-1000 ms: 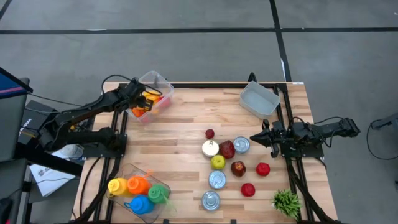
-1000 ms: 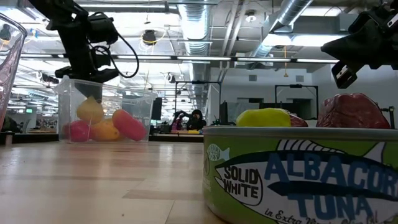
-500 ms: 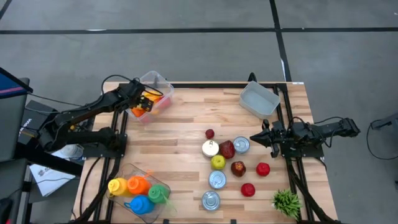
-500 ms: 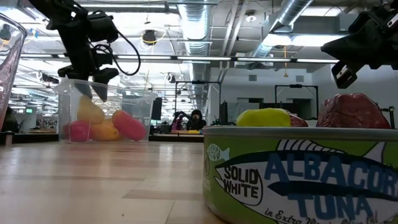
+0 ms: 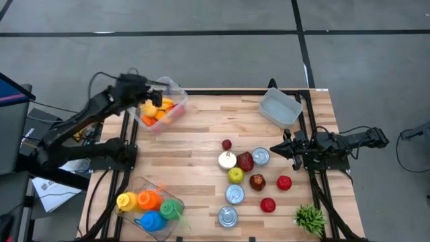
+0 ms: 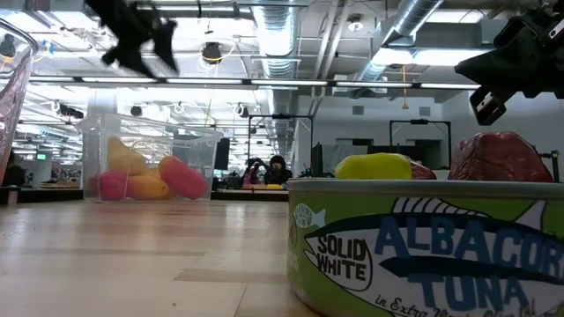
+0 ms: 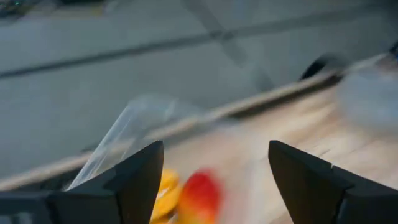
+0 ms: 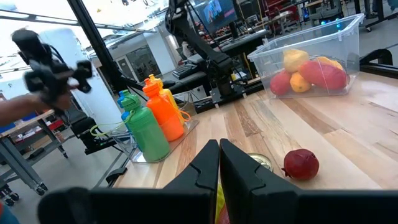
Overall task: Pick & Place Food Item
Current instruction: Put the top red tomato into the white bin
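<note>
1. Above the clear plastic bin at the far left corner of the tabletop, my left hand hangs raised with its fingers spread apart and nothing between them, as the left wrist view shows.
2. Inside that bin lie the food items: rounded yellow, orange and red-pink pieces, smooth and fruit-like, piled against the near wall in the low view.
3. I judge the step in hand to be the retreat after a drop. To do it well I lift straight up until the fingers are clear of the thin bin rim, then swing toward the loose group; a sideways brush could tip such a light container.
4. Toward the right of the bin, well apart from it, the loose group sits mid-tabletop: glossy red and yellow fruit shapes mixed with short metal cans, lids shiny and flat.
5. Round fruit will roll if nudged, so I would come down centred over one piece, away from the cans.
6. Farther right of that group, my right hand waits raised, fingers pressed together and holding nothing.
7. An empty translucent tray sits at the far right corner; coloured bottles lie near the front left.
</note>
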Action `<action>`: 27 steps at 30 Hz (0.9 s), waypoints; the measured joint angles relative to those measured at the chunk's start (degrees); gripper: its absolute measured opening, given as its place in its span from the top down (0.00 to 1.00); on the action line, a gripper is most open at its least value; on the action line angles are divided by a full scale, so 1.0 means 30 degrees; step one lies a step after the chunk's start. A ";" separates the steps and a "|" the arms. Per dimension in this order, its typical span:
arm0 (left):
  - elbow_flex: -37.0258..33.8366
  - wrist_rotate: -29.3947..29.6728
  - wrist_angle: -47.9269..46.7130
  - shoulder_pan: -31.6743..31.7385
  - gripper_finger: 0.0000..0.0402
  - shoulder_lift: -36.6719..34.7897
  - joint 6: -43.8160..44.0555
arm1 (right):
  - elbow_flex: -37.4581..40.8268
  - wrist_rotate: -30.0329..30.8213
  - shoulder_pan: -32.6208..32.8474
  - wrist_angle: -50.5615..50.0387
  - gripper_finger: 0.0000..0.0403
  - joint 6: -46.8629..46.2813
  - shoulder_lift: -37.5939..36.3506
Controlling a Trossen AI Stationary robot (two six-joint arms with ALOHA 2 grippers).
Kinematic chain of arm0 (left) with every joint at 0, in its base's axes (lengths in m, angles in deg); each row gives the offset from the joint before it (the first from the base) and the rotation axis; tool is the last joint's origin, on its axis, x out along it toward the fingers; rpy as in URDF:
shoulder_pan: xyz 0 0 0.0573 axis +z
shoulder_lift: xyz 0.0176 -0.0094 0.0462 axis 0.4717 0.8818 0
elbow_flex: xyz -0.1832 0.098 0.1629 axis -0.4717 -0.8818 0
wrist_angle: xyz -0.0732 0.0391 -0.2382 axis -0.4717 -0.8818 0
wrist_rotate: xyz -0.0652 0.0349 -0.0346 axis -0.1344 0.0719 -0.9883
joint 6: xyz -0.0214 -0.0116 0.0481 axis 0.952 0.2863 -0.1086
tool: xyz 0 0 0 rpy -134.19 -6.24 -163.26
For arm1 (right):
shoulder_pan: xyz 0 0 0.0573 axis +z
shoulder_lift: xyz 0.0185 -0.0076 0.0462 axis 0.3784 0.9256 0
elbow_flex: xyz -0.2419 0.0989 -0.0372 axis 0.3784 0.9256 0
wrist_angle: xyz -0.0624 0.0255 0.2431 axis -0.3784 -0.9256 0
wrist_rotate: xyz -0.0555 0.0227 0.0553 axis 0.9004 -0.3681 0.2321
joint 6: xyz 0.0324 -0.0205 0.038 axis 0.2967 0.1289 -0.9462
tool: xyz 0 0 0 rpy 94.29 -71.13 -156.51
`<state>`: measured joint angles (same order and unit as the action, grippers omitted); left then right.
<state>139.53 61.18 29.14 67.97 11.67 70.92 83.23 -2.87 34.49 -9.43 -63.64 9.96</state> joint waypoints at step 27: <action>0.1477 -0.6210 0.9368 -0.4194 0.98 -0.5596 -0.0780 | -0.0114 0.1621 -0.0015 0.9069 0.98 -0.2547 -0.0015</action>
<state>143.96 42.55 57.25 55.39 -5.11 68.58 82.89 2.00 34.44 17.78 -71.28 9.92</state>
